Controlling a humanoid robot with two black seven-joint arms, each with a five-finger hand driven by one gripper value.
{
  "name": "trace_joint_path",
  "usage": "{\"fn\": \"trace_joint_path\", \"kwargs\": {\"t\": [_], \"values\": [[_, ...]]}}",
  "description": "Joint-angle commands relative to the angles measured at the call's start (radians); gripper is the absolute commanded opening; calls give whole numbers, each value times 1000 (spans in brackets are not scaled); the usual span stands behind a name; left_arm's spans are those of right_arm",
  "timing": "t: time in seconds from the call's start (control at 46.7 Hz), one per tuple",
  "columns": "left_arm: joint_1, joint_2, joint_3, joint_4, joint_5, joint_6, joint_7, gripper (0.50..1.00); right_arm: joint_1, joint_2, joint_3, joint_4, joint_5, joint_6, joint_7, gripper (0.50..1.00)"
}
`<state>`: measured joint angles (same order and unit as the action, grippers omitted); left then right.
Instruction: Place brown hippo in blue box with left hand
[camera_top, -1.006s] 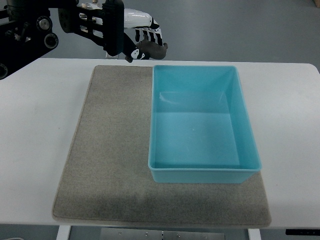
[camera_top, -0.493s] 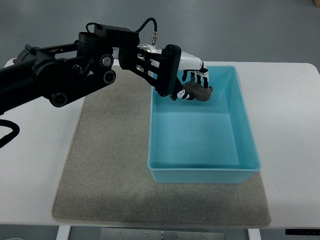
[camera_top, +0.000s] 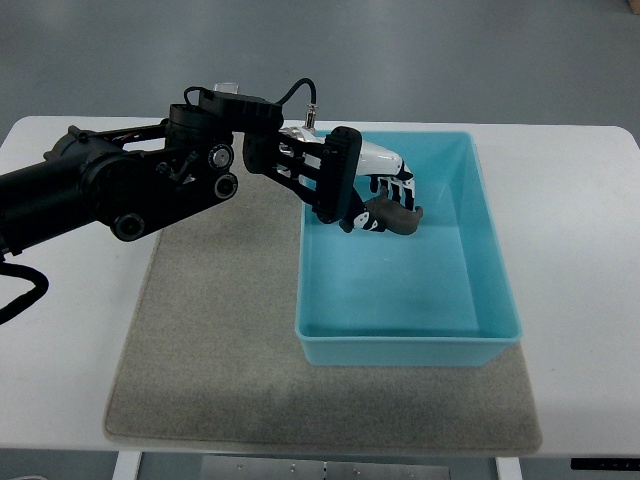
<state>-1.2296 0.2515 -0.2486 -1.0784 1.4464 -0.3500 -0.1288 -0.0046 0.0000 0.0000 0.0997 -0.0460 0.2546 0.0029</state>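
Observation:
My left hand (camera_top: 385, 200) reaches in from the left on a black arm and is shut on the brown hippo (camera_top: 394, 214). It holds the hippo over the far left part of the blue box (camera_top: 492, 262), just above the box floor. The hippo is dark brown and partly covered by the white and black fingers (camera_top: 396, 186). The blue box is an open rectangular tub standing on the right half of a grey mat (camera_top: 215, 330). The right hand does not show.
The mat lies on a white table (camera_top: 70, 300). The black forearm (camera_top: 150, 185) stretches across the table's far left and over the mat's far edge.
The left hand came from behind the table's far edge, moved right and down with the hippo into the box, and has sunk a little lower in the last half second.

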Motion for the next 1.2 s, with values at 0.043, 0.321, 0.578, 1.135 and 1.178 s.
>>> {"fn": "trace_joint_path", "kwargs": {"t": [0.043, 0.321, 0.578, 1.135, 1.178], "values": [[7, 0, 6, 0, -14, 2, 0, 840, 0, 0, 0, 0, 0, 0, 0, 936], [2, 0, -20, 26, -145, 14, -2, 996, 0, 0, 0, 0, 0, 0, 0, 936], [-5, 12, -29, 52, -382, 91, 0, 996, 0, 0, 0, 0, 0, 0, -1, 936], [-2, 104, -44, 238, -1083, 66, 1, 999, 0, 0, 0, 0, 0, 0, 0, 936], [-1, 121, -44, 250, -1141, 51, 1, 999, 0, 0, 0, 0, 0, 0, 0, 936]]}}
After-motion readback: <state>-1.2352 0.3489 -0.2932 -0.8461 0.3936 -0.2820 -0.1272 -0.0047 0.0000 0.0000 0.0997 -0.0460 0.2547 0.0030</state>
